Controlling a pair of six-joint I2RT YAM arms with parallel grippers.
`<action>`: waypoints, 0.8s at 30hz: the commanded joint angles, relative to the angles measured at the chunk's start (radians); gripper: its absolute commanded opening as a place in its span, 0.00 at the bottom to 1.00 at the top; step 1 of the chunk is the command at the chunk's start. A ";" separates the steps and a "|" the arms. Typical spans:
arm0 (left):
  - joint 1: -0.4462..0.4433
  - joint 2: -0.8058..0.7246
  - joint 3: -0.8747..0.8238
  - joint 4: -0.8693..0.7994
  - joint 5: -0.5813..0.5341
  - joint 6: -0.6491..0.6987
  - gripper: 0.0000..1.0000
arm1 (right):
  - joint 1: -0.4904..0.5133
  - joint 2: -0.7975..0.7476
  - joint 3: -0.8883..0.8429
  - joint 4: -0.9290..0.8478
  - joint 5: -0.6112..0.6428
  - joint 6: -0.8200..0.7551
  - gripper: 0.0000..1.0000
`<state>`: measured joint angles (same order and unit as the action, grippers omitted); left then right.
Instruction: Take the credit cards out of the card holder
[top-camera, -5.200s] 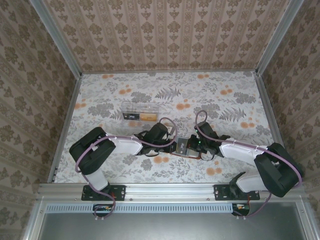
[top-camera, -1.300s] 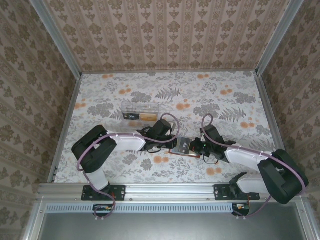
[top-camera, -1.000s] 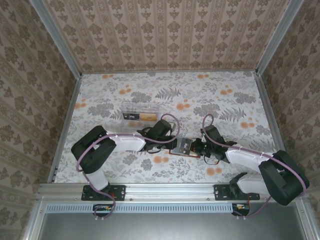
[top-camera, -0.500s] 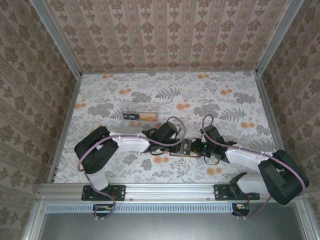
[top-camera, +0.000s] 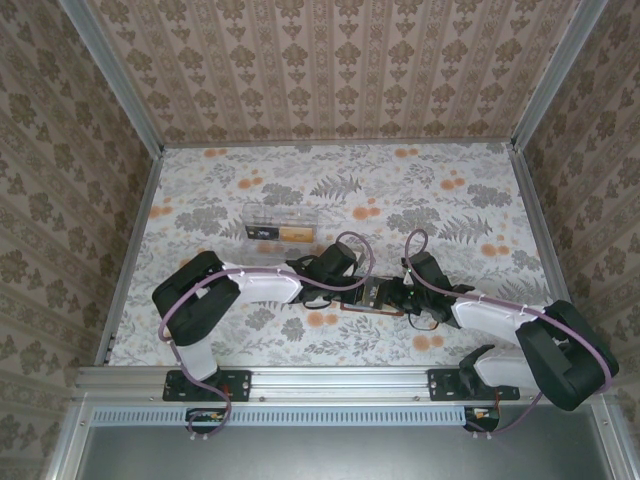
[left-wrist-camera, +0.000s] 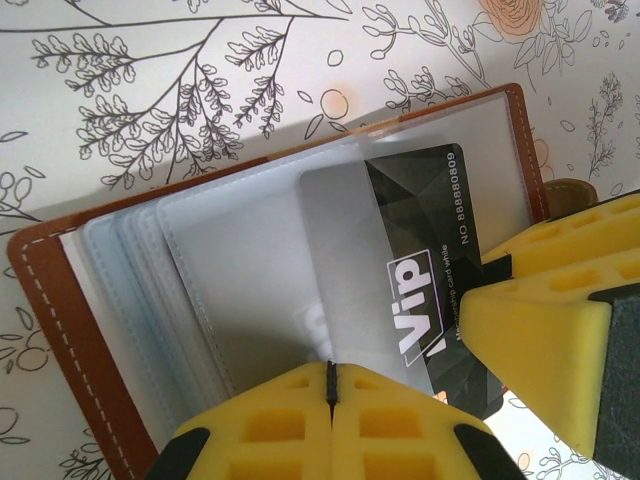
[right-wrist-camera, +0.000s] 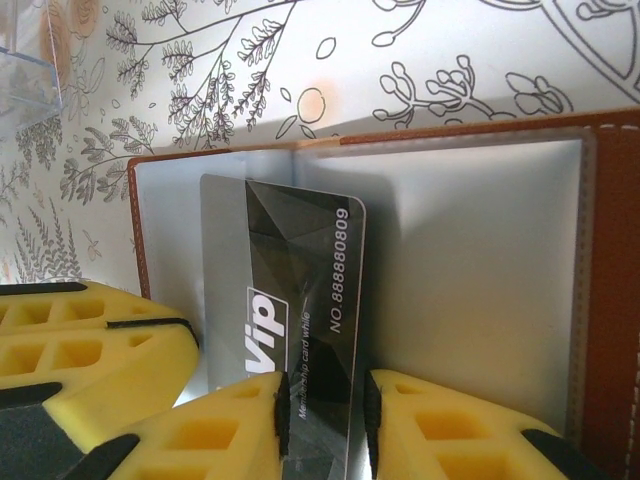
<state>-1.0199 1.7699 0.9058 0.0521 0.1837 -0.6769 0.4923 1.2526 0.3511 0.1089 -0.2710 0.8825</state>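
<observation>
I have the card holder (left-wrist-camera: 45, 300) lying open on the floral table (top-camera: 430, 190), near the front and roughly centred, between both arms, with the clear box (top-camera: 280, 222) farther back to the left. The left gripper (left-wrist-camera: 330, 385) is pressed fully closed at the edge of the clear sleeves (left-wrist-camera: 230, 270); I can't tell whether it pinches one. The right gripper (right-wrist-camera: 322, 410) has its jaws slightly apart, and the dark grey credit card (right-wrist-camera: 300, 290), partly out of its sleeve, shows in the gap.

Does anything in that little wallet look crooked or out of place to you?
Yes: the black VIP card sits askew in the open card holder. It looks partly slid out of its clear sleeve rather than squared inside it.
</observation>
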 joint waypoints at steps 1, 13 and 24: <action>-0.002 0.026 -0.014 -0.054 -0.001 -0.003 0.04 | -0.008 0.017 -0.011 0.033 -0.022 -0.002 0.27; 0.007 0.011 -0.025 -0.061 -0.013 -0.004 0.04 | -0.036 -0.019 -0.041 0.000 -0.005 0.006 0.03; 0.027 -0.013 -0.042 -0.054 -0.009 -0.005 0.04 | -0.090 -0.312 -0.086 -0.236 0.064 -0.001 0.00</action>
<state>-1.0023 1.7634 0.8917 0.0654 0.1867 -0.6800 0.4099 1.0046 0.2813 0.0185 -0.2653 0.8925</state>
